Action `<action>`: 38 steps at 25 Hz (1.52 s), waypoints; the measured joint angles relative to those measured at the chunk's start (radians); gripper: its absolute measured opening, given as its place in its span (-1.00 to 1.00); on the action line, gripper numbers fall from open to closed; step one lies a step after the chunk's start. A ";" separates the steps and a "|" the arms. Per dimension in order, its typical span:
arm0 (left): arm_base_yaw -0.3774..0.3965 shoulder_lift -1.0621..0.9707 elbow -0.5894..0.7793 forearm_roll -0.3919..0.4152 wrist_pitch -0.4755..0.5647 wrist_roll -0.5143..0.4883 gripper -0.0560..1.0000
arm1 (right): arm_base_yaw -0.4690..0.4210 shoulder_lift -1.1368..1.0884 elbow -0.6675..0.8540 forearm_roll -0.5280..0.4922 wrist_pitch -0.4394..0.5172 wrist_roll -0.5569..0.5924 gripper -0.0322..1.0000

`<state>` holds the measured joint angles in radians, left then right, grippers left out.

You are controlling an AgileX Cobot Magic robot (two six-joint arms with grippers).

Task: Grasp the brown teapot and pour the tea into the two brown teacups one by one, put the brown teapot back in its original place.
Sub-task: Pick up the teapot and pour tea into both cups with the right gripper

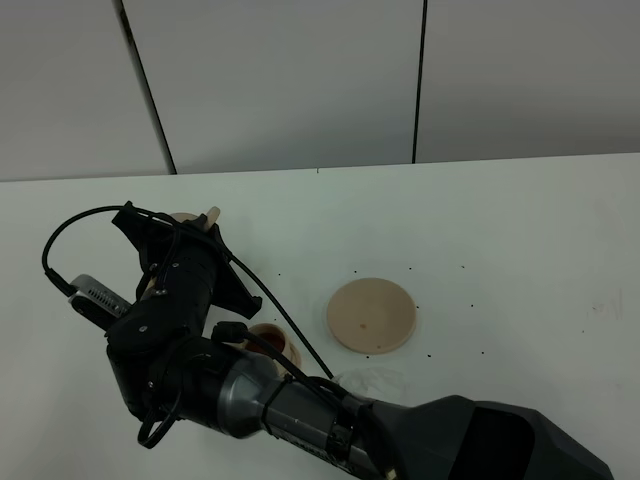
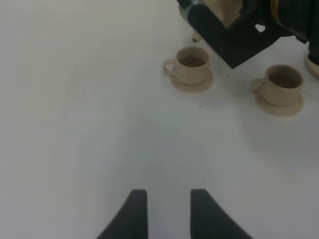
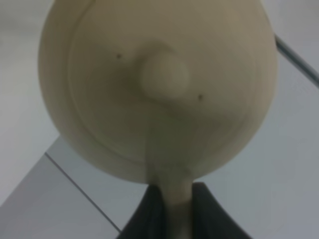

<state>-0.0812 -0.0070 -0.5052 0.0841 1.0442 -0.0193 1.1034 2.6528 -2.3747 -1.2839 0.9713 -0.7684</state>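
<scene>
The brown teapot [image 3: 159, 84] fills the right wrist view, lid and knob facing the camera, with wall panels behind it. My right gripper [image 3: 172, 201] is shut on its straight handle. From above, the right arm reaches across to the left side, and only a little of the teapot shows past the black gripper [image 1: 182, 242]. Two brown teacups [image 2: 192, 64] [image 2: 283, 85] stand on small saucers, both brownish inside. One cup [image 1: 268, 341] shows beside the arm. The original place, a round tan saucer [image 1: 371, 315], lies bare. My left gripper [image 2: 168, 211] is open over bare table.
The white table [image 1: 520, 240] runs to grey wall panels [image 1: 300, 80] at the back. The right arm's black body [image 1: 300, 410] and a looping cable [image 1: 60, 240] cover the front left. In the left wrist view, the right gripper's mount [image 2: 234, 35] hangs just behind the cups.
</scene>
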 joint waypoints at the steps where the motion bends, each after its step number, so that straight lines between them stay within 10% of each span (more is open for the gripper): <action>1: 0.000 0.000 0.000 0.000 0.000 0.000 -0.36 | 0.000 0.000 0.001 0.000 0.000 0.000 -0.76; 38: 0.000 0.000 0.000 0.000 0.000 -0.001 -0.36 | 0.000 0.000 0.010 -0.043 0.010 0.000 -0.76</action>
<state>-0.0812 -0.0070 -0.5052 0.0841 1.0442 -0.0203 1.1034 2.6528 -2.3650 -1.3272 0.9811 -0.7682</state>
